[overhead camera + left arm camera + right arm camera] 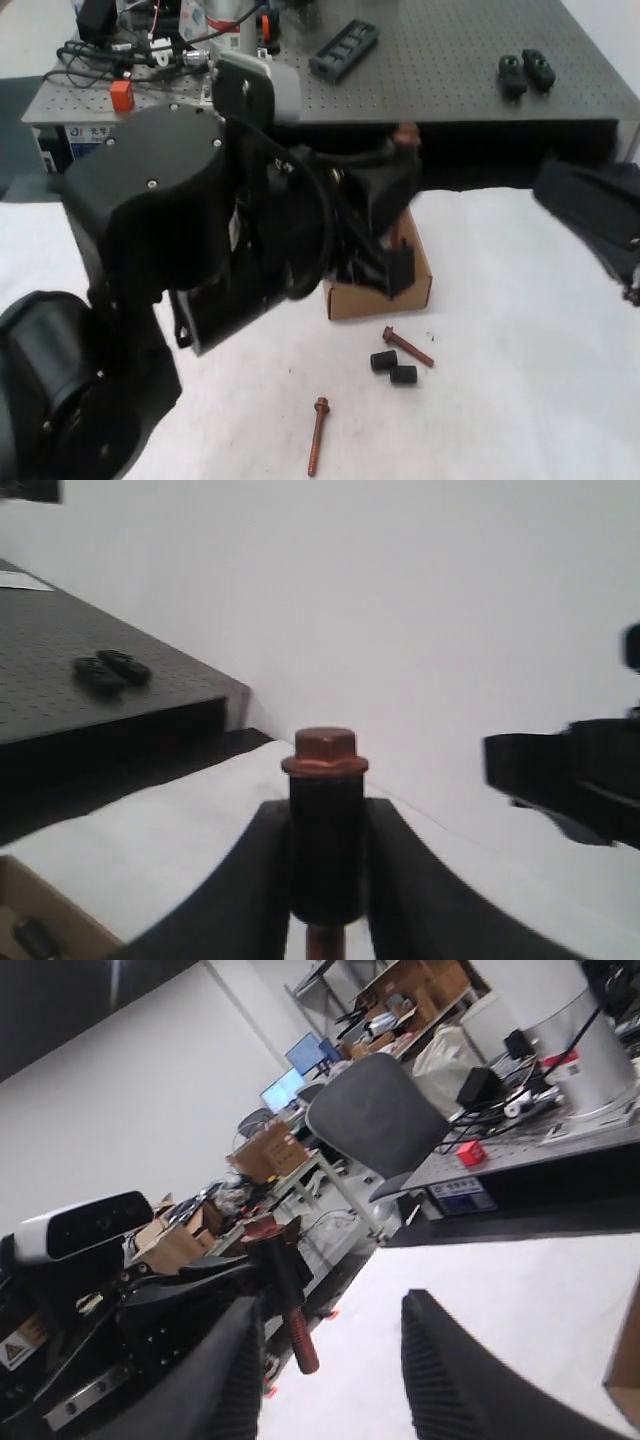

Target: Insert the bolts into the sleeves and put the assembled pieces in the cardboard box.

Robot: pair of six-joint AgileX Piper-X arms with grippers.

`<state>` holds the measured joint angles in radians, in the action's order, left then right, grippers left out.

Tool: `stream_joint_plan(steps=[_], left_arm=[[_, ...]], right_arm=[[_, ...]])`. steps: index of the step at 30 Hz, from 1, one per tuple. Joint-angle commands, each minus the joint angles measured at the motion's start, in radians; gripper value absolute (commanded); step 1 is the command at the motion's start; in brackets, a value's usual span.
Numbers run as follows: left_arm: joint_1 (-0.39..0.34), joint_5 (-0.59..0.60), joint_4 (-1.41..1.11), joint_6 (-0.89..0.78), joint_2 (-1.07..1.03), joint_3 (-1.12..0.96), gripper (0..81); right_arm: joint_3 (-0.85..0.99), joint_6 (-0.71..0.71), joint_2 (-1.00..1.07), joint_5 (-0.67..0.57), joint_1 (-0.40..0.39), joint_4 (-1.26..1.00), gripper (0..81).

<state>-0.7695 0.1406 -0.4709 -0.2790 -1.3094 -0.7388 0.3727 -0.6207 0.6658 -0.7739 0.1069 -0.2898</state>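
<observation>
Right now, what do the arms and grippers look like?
Both arms are black. The left arm has rounded joint covers with small screws, a looping black cable, a white camera at its wrist and a warning sticker. The left gripper has smooth curved fingers; the right gripper has ribbed fingers.

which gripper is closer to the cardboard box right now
Left. The left gripper hangs high above and to one side of the cardboard box, shut on a sleeved bolt. The right gripper is open, well off to the side and clear of the box.
</observation>
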Motion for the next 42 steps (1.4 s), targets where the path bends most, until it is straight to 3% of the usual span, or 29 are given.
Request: stream_joint_plan(steps=[1, 5, 10, 16, 22, 31, 34, 39, 42], left_arm=[[0.007, -0.033, -0.025, 0.010, -0.010, -0.019, 0.6], [0.068, -0.033, 0.037, -0.038, -0.186, -0.160, 0.6], [0.135, -0.064, 0.397, -0.037, -0.467, -0.497, 0.6], [0.164, -0.046, 0.735, -0.008, -0.769, -0.929, 0.6], [0.167, -0.015, 1.006, -0.004, -0.968, -1.215, 0.6], [0.167, -0.015, 1.084, -0.004, -1.018, -1.248, 0.2], [0.167, -0.015, 1.092, -0.004, -1.020, -1.248, 6.5], [0.167, 0.027, 1.114, -0.004, -1.020, -1.248, 24.4], [0.169, 0.032, 1.146, -0.004, -1.015, -1.250, 27.0]], right_arm=[[0.010, 0.016, -0.015, 0.000, 0.035, 0.028, 32.6], [0.010, 0.062, -0.018, -0.002, 0.081, 0.117, 32.6], [0.010, 0.099, -0.018, 0.011, 0.118, 0.227, 32.6], [0.010, 0.155, -0.018, 0.049, 0.144, 0.298, 32.6], [0.010, 0.178, -0.018, 0.071, 0.150, 0.385, 32.6], [0.015, 0.370, 0.042, 0.200, 0.147, 0.595, 32.6], [0.039, 0.437, 0.107, 0.237, 0.137, 0.640, 32.6], [0.123, 0.613, 0.290, 0.359, 0.047, 0.660, 32.6], [0.214, 0.647, 0.438, 0.386, -0.026, 0.668, 32.6]])
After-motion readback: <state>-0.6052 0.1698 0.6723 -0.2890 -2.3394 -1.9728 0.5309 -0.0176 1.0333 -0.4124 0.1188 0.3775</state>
